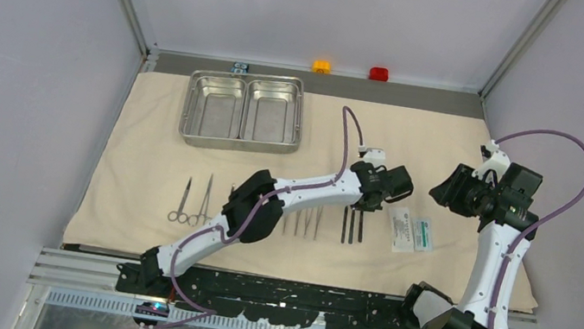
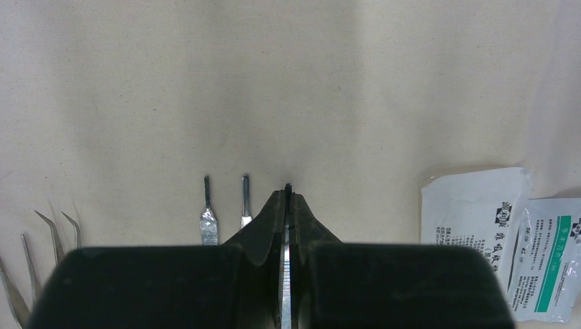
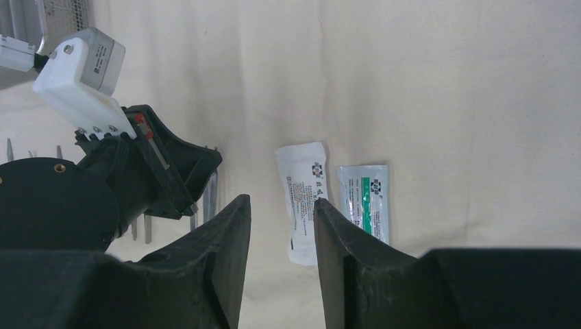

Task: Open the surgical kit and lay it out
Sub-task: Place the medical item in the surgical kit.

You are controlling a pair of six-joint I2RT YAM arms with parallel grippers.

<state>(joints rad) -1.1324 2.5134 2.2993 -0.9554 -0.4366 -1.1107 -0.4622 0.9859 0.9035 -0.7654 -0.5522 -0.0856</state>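
Judged nearly done: cloth wrap (image 1: pixel 447 153) lay flat | tray (image 1: pixel 214 109) sat at its far-left corner | forceps (image 1: pixel 203 199), packets (image 1: pixel 402 230) lined near edge | left gripper (image 2: pixel 288 197) clenched thin straight tool (image 2: pixel 287 274), unplaced | right gripper (image 3: pixel 281 202) stood parted, empty

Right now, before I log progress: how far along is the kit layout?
Done: beige cloth spread, steel tray looks empty, ring-handled instruments and two packets lie in a row. In hand: left gripper shut on a thin straight tool beside two others. Left: likely setting it down; right gripper open, empty.
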